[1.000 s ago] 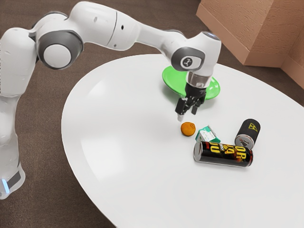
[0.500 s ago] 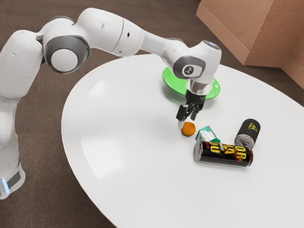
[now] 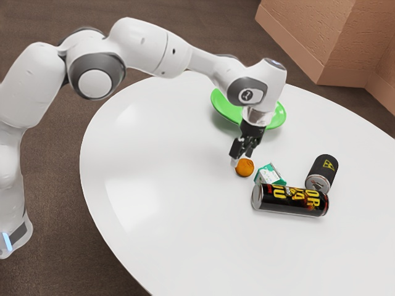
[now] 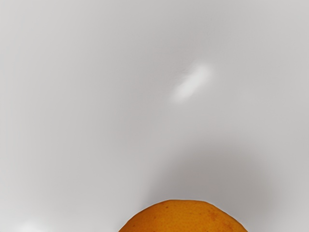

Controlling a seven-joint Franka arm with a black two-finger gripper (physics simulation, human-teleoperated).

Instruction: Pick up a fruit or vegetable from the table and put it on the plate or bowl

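Partly cut-off orange (image 4: 182,218) | jaws parted just above it | white table (image 3: 154,203)

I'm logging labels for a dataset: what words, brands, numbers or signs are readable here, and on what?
Long black can: big yellow-orange letters, too distorted to read.
Short black can: yellow triangle sign, no legible words.
Green-and-white carton: print too small to read.
Arm's wrist joint: round white emblem, no legible letters.
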